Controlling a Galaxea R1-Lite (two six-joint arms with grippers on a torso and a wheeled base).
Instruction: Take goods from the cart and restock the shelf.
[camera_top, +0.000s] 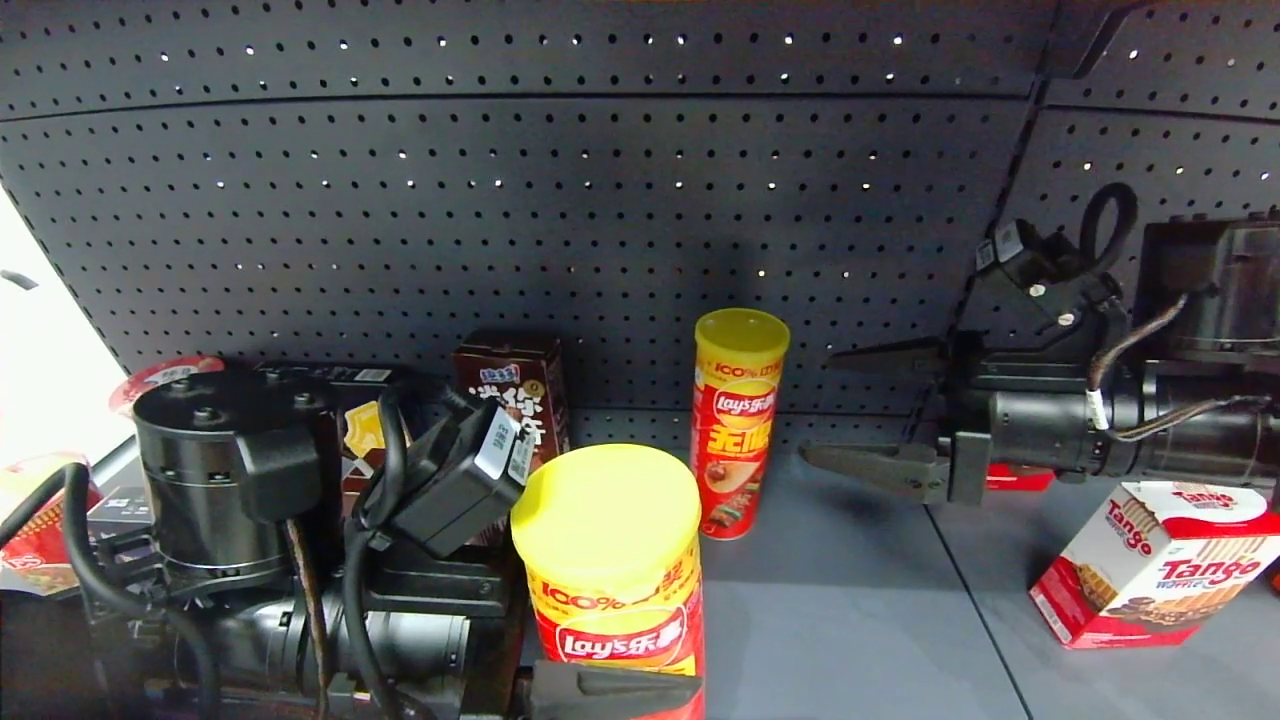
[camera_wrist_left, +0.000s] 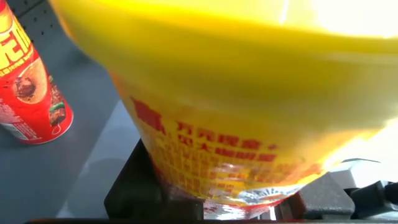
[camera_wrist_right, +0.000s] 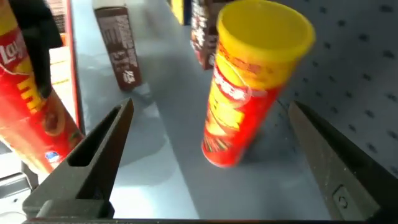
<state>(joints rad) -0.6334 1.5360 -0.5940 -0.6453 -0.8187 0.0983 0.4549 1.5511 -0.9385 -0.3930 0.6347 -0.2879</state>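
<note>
Chip can (camera_top: 612, 560), red with a yellow lid, sits clamped in the left claw (camera_top: 610, 688) in the head view. One dark finger presses its lower body, while the other finger of that claw is hidden behind the can. Across from it the right claw (camera_top: 875, 412) hangs with its two fingers spread apart above the grey shelf (camera_top: 850, 610). A second can (camera_top: 740, 430) stands upright just ahead of those fingertips, untouched. A brown carton (camera_top: 515, 395) stands beyond the left claw against the pegboard (camera_top: 500, 200), partly hidden by the arm's cabling. A wafer box (camera_top: 1160, 565) lies on the shelf below and behind the right claw.

From the left wrist, the chip can (camera_wrist_left: 249, 93) looms so close that its top is cut off and its print is hard to make out. The claw's fingers are mostly hidden under it, and the second can (camera_wrist_left: 28, 87) stands off to one side on the shelf (camera_wrist_left: 93, 149).

From the right wrist, the right claw (camera_wrist_right: 209, 104) frames the second can (camera_wrist_right: 249, 81) between its parted fingers (camera_wrist_right: 93, 162), neither touching it. The held chip can (camera_wrist_right: 31, 106) is cropped at the frame's edge. The brown carton (camera_wrist_right: 118, 46) stands farther off on the shelf (camera_wrist_right: 168, 130).
</note>
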